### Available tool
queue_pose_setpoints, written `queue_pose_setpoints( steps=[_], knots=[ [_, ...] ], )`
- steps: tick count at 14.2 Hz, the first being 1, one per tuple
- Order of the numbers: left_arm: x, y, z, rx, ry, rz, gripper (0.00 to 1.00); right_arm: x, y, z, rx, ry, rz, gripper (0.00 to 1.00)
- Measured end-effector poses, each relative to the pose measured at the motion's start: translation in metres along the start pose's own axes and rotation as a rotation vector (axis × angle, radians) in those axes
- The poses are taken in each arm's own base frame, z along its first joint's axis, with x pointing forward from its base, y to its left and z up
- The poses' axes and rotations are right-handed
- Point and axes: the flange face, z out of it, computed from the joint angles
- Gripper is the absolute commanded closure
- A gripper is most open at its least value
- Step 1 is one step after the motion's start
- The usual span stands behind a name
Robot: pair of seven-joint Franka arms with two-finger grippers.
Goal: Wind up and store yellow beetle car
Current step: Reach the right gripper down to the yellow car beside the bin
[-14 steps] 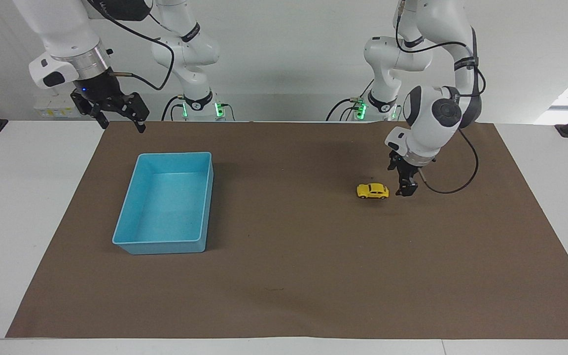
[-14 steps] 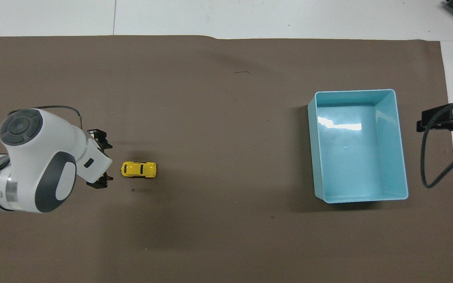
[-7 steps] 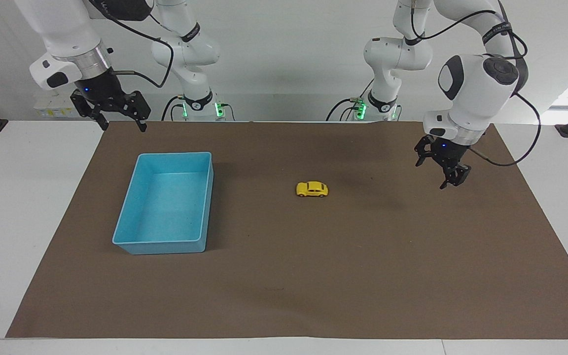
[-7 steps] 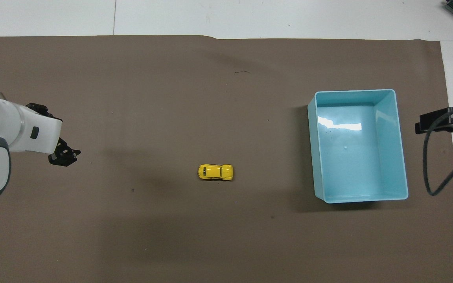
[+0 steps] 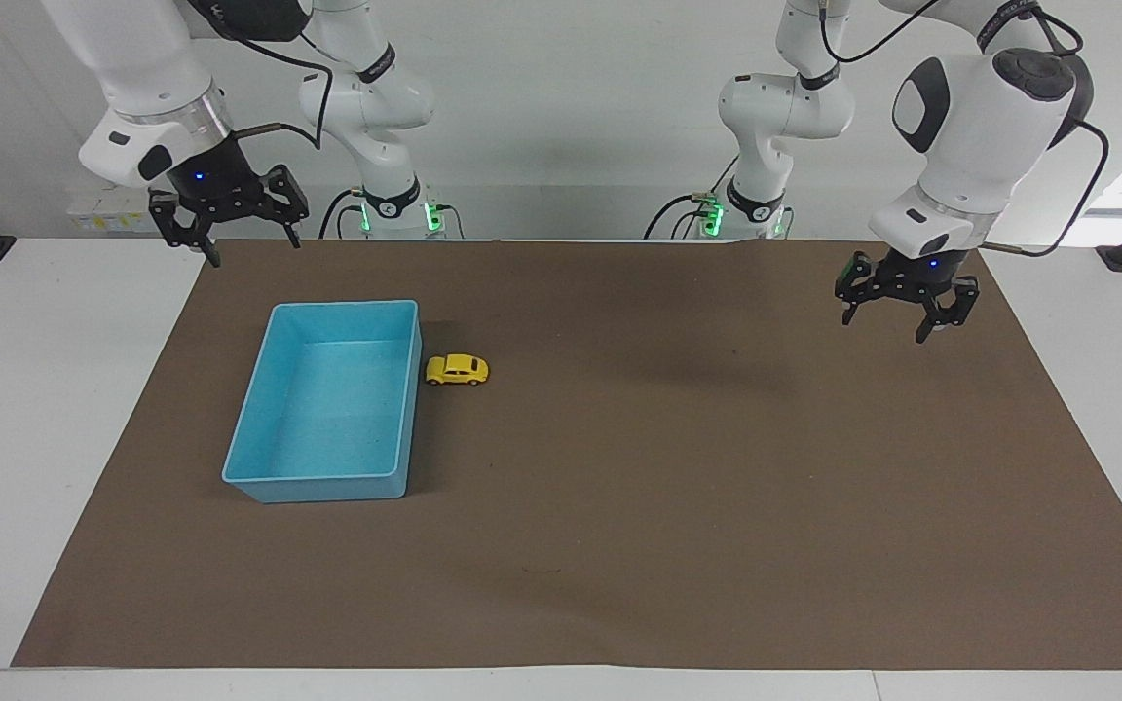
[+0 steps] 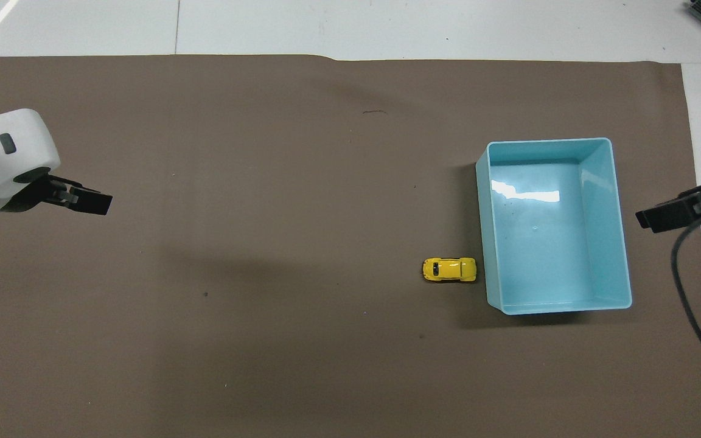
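The yellow beetle car stands on the brown mat right beside the blue bin, against or nearly against its outer wall on the side toward the left arm. It also shows in the overhead view next to the bin. My left gripper is open and empty, raised over the mat near the left arm's end. My right gripper is open and empty, raised over the mat's edge nearer to the robots than the bin.
The brown mat covers most of the white table. The bin is empty inside.
The car has rolled across the mat from beside the left gripper to the bin's wall. The left gripper has lifted and pulled back toward its end. The right gripper has turned slightly.
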Motion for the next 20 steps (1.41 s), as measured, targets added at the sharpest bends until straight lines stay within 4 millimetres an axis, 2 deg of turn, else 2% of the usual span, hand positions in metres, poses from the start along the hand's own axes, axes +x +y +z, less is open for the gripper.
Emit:
queue_pose_setpoints(
  steps=[2, 6, 9, 13, 16, 20],
  knots=[
    [-0.002, -0.005, -0.023, -0.005, -0.021, -0.072, 0.00, -0.009, -0.005, 0.007, 0.012, -0.015, -0.184, 0.00],
    [-0.019, -0.038, -0.069, -0.045, -0.081, -0.158, 0.00, -0.013, -0.034, 0.012, 0.019, -0.030, -0.558, 0.00],
    [-0.027, -0.035, -0.095, -0.054, -0.122, -0.155, 0.00, -0.012, -0.054, 0.019, 0.029, -0.043, -0.716, 0.00],
    [-0.030, -0.033, -0.098, -0.058, -0.139, -0.152, 0.00, -0.004, -0.078, 0.036, 0.026, -0.040, -0.895, 0.00],
    [-0.031, -0.033, -0.098, -0.060, -0.146, -0.152, 0.00, 0.017, -0.115, 0.062, 0.022, -0.036, -0.980, 0.00],
    [-0.031, -0.032, -0.098, -0.060, -0.147, -0.152, 0.00, 0.044, -0.150, 0.134, 0.008, -0.023, -1.013, 0.00]
  ],
)
